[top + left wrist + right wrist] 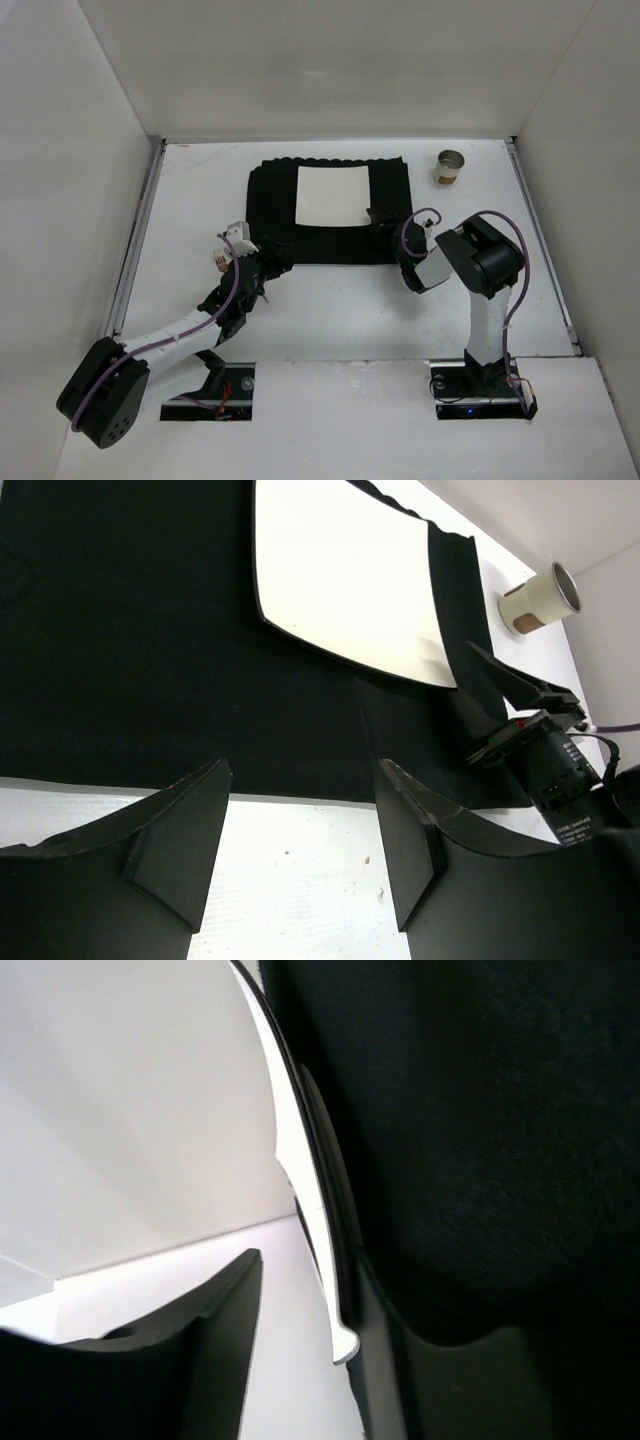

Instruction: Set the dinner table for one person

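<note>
The bench [350, 310] is the white, walled surface that carries every item. A black placemat [270, 210] lies at its far centre with a white square plate [333, 196] on top. A cup [449, 167] stands upright on bare bench, well apart to the right of the placemat.

The left fingers [175, 845] are spread, with nothing between them. They are positioned over the bench at the placemat's near left edge. In the left wrist view, bare bench fills the gap between them and the placemat begins just past the tips.

The right fingers [205, 1340] are spread at the plate's near right corner, above the placemat. The plate's rim lies in the gap, close beside one finger and clear of the other. Contact with the rim cannot be determined.
</note>
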You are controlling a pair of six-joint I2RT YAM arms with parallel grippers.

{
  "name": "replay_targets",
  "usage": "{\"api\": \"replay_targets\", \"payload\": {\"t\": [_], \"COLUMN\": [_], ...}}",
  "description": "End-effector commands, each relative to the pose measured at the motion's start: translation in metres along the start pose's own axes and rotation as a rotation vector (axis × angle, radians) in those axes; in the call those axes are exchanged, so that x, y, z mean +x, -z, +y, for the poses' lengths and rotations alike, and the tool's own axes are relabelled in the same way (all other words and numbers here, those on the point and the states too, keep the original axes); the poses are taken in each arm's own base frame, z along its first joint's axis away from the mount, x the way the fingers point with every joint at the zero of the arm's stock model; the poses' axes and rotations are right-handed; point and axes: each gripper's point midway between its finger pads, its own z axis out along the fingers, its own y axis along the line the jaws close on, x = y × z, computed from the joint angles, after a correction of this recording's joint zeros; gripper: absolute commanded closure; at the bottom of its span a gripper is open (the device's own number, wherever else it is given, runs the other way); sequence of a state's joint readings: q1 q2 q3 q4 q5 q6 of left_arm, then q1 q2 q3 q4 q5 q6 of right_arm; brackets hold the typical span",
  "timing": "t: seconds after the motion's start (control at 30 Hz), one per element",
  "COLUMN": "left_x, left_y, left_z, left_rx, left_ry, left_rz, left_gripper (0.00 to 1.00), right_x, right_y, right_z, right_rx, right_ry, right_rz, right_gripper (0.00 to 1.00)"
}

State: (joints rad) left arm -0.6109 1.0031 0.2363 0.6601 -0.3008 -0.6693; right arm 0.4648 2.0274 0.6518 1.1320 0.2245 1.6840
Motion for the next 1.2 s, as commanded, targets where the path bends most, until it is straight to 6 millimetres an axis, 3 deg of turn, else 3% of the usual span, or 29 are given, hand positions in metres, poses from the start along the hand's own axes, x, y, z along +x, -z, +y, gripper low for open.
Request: {"api": "replay_targets", "payload": {"t": [0.0, 0.37, 0.57, 0.67, 0.8, 0.87, 1.0, 1.03, 1.07, 1.17], "left_x": [-0.011, -0.011, -0.011, -0.011, -0.010, -0.008, -0.003, -0.001, 0.001, 0.003], "left_y": [-0.002, -0.002, -0.002, -0.002, -0.002, -0.002, -0.003, -0.004, -0.004, -0.004], "left_z": [-0.011, -0.011, -0.011, -0.011, -0.010, -0.010, -0.015, -0.016, -0.018, -0.018], "left_rx": [0.028, 0.028, 0.028, 0.026, 0.025, 0.026, 0.034, 0.036, 0.040, 0.039], "left_ry": [0.008, 0.006, 0.005, 0.004, 0.004, 0.001, -0.018, -0.027, -0.034, -0.046], "left_rz": [-0.043, -0.045, -0.045, -0.045, -0.044, -0.038, -0.019, -0.014, -0.010, -0.004], "left_gripper": [0.43, 0.43, 0.43, 0.43, 0.43, 0.45, 0.66, 0.70, 0.73, 0.74], "right_x": [0.000, -0.027, -0.037, -0.037, -0.038, -0.051, -0.098, -0.107, -0.131, -0.180], "right_y": [0.008, 0.023, 0.031, 0.040, 0.057, 0.068, 0.078, 0.077, 0.076, 0.067], "right_z": [0.038, 0.054, 0.045, 0.062, 0.103, 0.127, 0.173, 0.178, 0.183, 0.184], "right_rx": [-0.094, -0.051, 0.013, -0.017, -0.019, 0.008, 0.109, 0.141, 0.210, 0.371], "right_ry": [-0.037, 0.129, 0.187, 0.278, 0.516, 0.651, 0.872, 0.908, 0.954, 1.035], "right_rz": [0.012, -0.053, -0.071, -0.066, -0.050, -0.075, -0.151, -0.164, -0.216, -0.322], "right_gripper": [0.48, 0.30, 0.28, 0.38, 0.77, 0.86, 0.87, 0.87, 0.86, 0.79]}}
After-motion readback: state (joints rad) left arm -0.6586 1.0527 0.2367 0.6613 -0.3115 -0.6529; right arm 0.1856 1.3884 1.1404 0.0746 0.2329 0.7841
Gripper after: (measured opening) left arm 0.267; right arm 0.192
